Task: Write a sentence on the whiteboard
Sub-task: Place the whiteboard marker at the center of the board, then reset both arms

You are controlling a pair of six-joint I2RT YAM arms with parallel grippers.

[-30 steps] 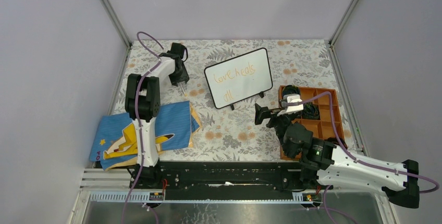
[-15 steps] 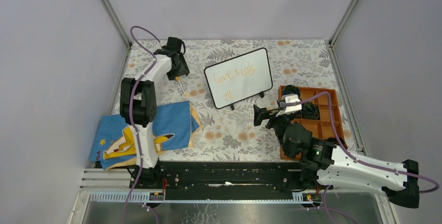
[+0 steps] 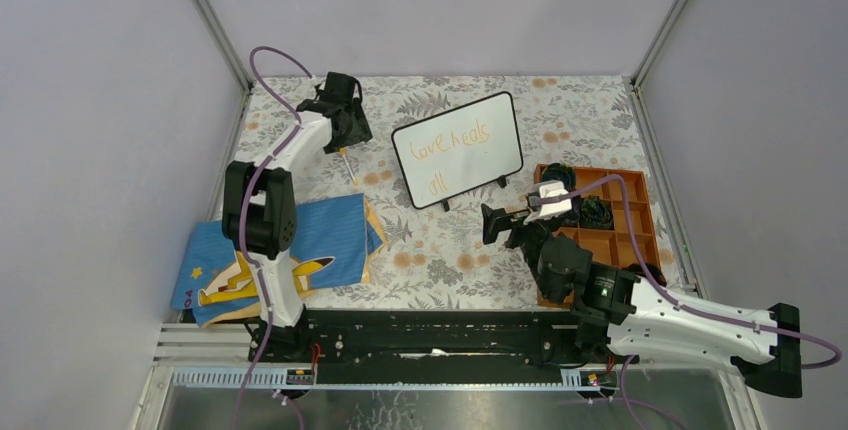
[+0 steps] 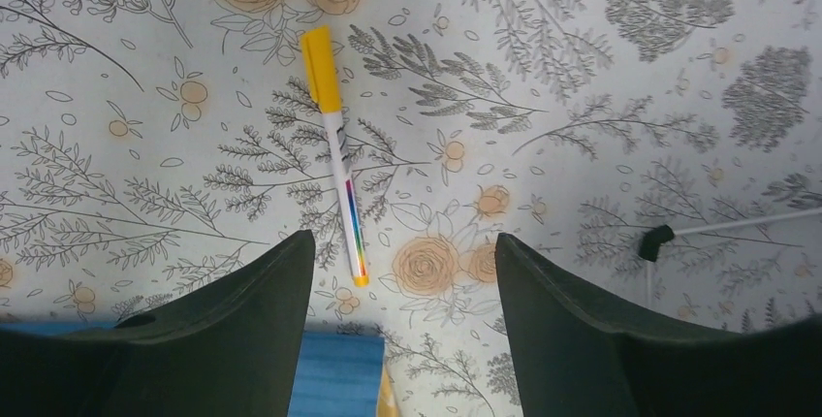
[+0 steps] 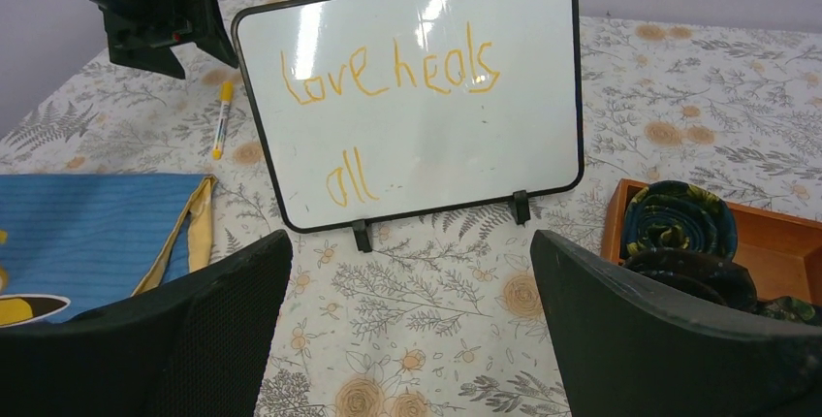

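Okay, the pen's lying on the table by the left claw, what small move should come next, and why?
Probably raise the left claw and draw it back toward its base. The yellow-capped white marker pen lies flat on the floral tablecloth, clear of the open jaws, and the orange handwritten sentence on the small black-framed whiteboard looks finished, so nothing seems left to grip here.

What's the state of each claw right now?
Left claw: open, holding nothing; the marker lies on the table below it.
Right claw: open, empty, facing the whiteboard.
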